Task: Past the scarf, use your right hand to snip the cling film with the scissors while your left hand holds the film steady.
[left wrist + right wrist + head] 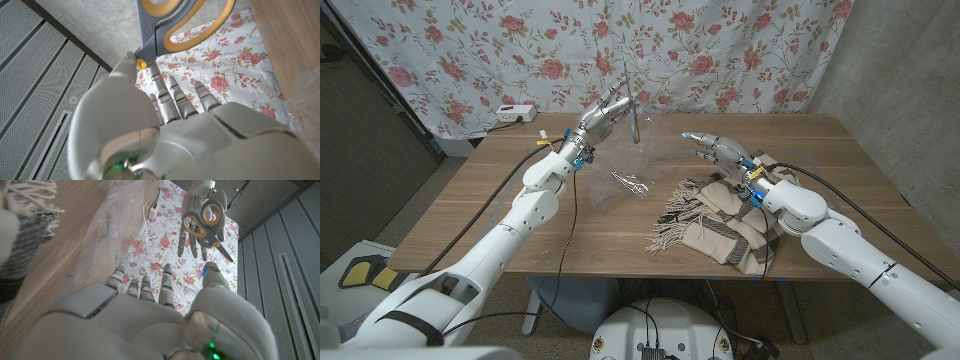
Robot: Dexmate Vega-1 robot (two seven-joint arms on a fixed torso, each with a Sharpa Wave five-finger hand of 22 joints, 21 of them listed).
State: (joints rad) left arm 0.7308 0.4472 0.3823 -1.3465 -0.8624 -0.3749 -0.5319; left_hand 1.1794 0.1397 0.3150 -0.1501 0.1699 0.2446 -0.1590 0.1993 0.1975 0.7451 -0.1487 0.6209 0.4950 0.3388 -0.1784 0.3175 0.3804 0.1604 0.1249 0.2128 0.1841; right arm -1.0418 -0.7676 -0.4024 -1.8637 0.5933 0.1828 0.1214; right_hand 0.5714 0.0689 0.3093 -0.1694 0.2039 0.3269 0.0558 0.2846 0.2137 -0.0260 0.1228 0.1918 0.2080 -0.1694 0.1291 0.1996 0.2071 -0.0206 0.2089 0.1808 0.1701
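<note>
My left hand (601, 120) is raised above the far middle of the table and grips the scissors (632, 112), whose blades point up. The left wrist view shows their grey and yellow handles (167, 22) just beyond my left hand (165, 135). The clear cling film (620, 172) lies on the wood below, with a crumpled bit (632, 184) nearer me. My right hand (716, 150) hovers with fingers apart and holds nothing, over the far end of the fringed beige and grey scarf (720, 215). The right wrist view looks past my right hand (160, 315) to the cling film (115, 225), scarf (22, 215) and scissors (205, 222).
A white power strip (515, 112) sits at the table's back left corner. A floral curtain (720, 40) hangs behind the wooden table (500, 200). The scarf covers the right front part of the table.
</note>
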